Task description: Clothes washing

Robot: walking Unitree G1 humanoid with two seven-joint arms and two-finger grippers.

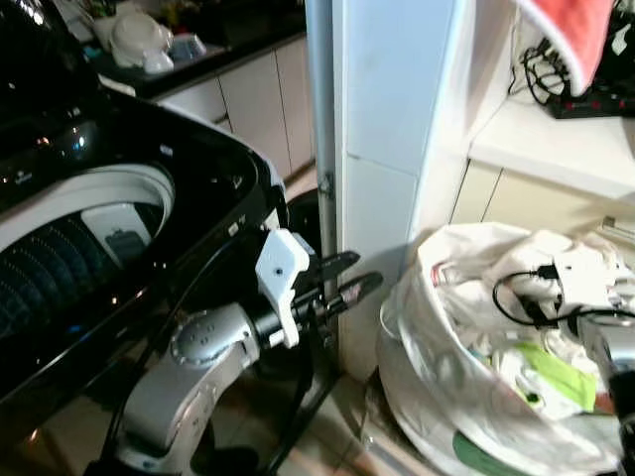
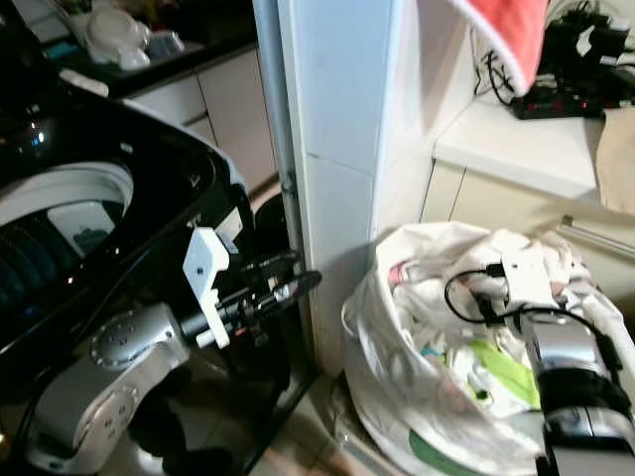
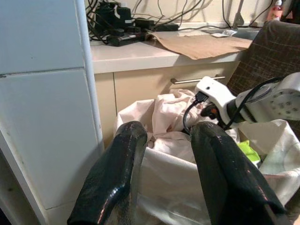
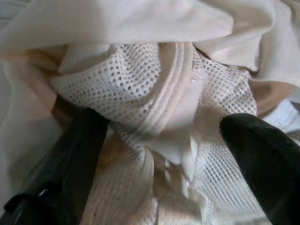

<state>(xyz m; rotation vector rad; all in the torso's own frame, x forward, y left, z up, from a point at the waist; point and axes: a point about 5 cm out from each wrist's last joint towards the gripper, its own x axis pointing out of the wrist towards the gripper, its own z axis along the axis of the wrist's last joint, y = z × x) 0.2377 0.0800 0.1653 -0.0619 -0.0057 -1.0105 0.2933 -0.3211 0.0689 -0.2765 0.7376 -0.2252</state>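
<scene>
Laundry bag [image 1: 427, 377], white, full of clothes, sits on floor beside white pillar [image 1: 382, 149]. Right gripper [image 4: 159, 140] is buried in it, fingers wide around white mesh garment [image 4: 140, 89]. Left gripper [image 1: 342, 280] hovers by open washing machine [image 1: 89, 228], fingers apart, empty.

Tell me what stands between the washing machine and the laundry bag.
A white tiled pillar stands between washing machine and laundry bag, in the left eye view.

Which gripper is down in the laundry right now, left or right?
The right gripper: its open fingers straddle a white mesh garment inside the laundry bag. The left gripper is open in the air between washing machine and bag.
</scene>
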